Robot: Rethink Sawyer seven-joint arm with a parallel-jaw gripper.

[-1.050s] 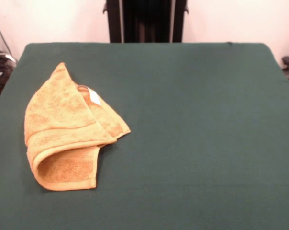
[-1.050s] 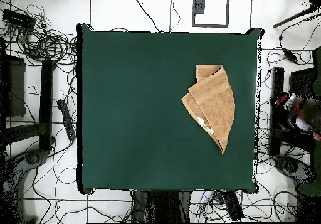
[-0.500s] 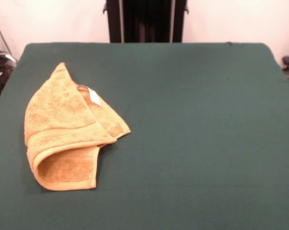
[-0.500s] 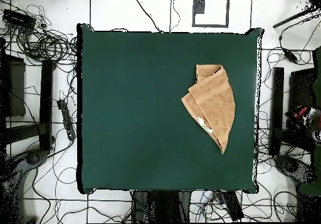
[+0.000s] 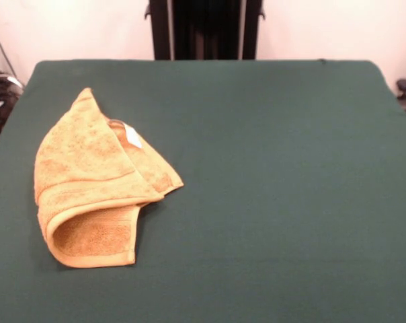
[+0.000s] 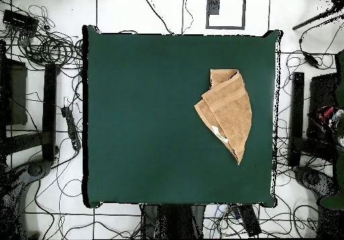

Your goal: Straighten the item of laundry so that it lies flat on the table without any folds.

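The item of laundry [image 5: 92,178] is a mustard-yellow terry towel, folded over itself into a rough cone shape on the left part of the table [image 5: 277,188] in the front view. Its white tag [image 5: 132,135] shows near the top fold, and a woven border band curls around the lower flap. In the overhead view the towel [image 6: 228,111] lies on the right part of the green table [image 6: 148,116], pointed end toward the bottom. No gripper shows in the front view.
Cables [image 6: 47,46] and dark stands [image 6: 47,109] lie on the floor around the table in the overhead view. The gripper [image 6: 330,116] shows partly at the right edge there, off the table.
The towel has not moved. The gripper at the right edge of the overhead view has shifted further toward the edge.
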